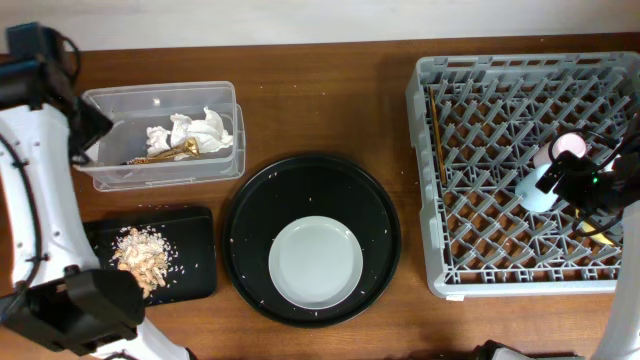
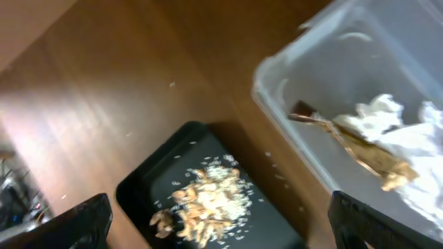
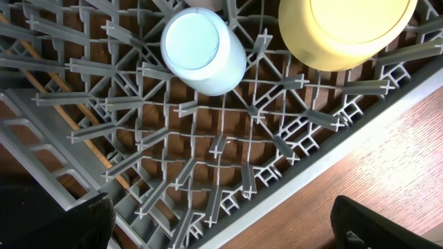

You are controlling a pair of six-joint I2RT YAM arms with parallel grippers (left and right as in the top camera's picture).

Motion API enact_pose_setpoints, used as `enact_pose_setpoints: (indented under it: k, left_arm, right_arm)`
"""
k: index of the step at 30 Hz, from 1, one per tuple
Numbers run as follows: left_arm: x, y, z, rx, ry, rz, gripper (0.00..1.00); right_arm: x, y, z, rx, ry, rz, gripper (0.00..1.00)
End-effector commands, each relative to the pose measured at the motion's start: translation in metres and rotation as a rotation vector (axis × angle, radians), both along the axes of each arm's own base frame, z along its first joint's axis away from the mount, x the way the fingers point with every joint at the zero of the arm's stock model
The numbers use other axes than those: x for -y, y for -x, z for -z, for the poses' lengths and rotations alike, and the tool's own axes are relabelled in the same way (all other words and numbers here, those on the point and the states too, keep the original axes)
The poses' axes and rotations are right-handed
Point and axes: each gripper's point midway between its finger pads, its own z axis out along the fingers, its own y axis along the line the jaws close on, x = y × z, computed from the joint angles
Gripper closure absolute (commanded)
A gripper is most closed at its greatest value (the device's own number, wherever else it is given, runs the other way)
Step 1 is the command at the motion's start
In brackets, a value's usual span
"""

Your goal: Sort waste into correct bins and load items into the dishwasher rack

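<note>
Rack (image 1: pixel 490 110) fills the right of the overhead frame. The chopsticks (image 1: pixel 437 130) lie along its left edge, and the pink cup (image 1: pixel 570 147) and blue cup (image 1: pixel 536 192) sit close together near its right side. In my right wrist view the bowl (image 3: pixel 346 28) sits in the rack at upper right, just beside the blue cup. My right gripper (image 3: pixel 221 228) hangs over the lattice with fingers spread wide and nothing between them.

The plate (image 1: pixel 315 262) rests on the round tray (image 1: pixel 260 210) at lower centre. At upper left, the tub (image 1: pixel 160 92) holds the napkins (image 1: pixel 195 130) and the wrapper (image 1: pixel 165 153). Below it, the scraps (image 1: pixel 140 258) lie on the flat tray (image 1: pixel 195 255). My left gripper (image 2: pixel 221 228) is also spread and empty, above the flat tray.
</note>
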Motion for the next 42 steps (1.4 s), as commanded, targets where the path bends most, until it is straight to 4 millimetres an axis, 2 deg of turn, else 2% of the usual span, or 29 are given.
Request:
enact_pose_setpoints:
  k: [1,6,8,11,18,22,26,30,34,37,39,42]
  left_arm:
    - [-0.008,0.009,-0.003,-0.008,0.000,-0.030,0.01]
    - [-0.008,0.009,-0.003,-0.008,0.000,-0.030,0.01]
    - [-0.008,0.009,-0.003,-0.008,0.000,-0.030,0.01]
    - [-0.008,0.009,-0.003,-0.008,0.000,-0.030,0.01]
    - [-0.008,0.009,-0.003,-0.008,0.000,-0.030,0.01]
    - [-0.008,0.009,-0.003,-0.008,0.000,-0.030,0.01]
    - [-0.008,0.009,-0.003,-0.008,0.000,-0.030,0.01]
    - [-0.008,0.009,-0.003,-0.008,0.000,-0.029,0.01]
    - [-0.008,0.009,-0.003,-0.008,0.000,-0.030,0.01]
    - [-0.008,0.009,-0.003,-0.008,0.000,-0.030,0.01]
    - [-0.008,0.009,-0.003,-0.008,0.000,-0.030,0.01]
    - [-0.008,0.009,-0.003,-0.007,0.000,-0.030,0.01]
  right_arm:
    - [0.002,0.001,0.002,-0.005,-0.003,0.014,0.02]
    - [0.001,0.000,0.002,-0.001,-0.009,0.013,0.02]
    - [-0.006,-0.002,0.002,0.015,-0.046,0.000,0.02]
    - [-0.047,-0.001,0.001,0.037,-0.262,-0.058,0.02]
    - [-0.091,-0.002,-0.011,0.088,-0.503,-0.136,0.02]
    - [-0.137,-0.006,-0.028,0.185,-0.572,-0.505,0.02]
    - [-0.176,0.002,-0.020,0.103,-0.517,-0.710,0.02]
    - [-0.226,0.018,-0.010,0.007,-0.431,-0.952,0.02]
    - [-0.287,0.026,-0.007,0.035,-0.307,-1.241,0.02]
    - [-0.329,0.027,-0.019,0.140,-0.347,-1.359,0.02]
    - [-0.347,0.023,-0.020,0.183,-0.320,-1.413,0.02]
    - [-0.355,0.018,0.002,0.138,-0.228,-1.440,0.01]
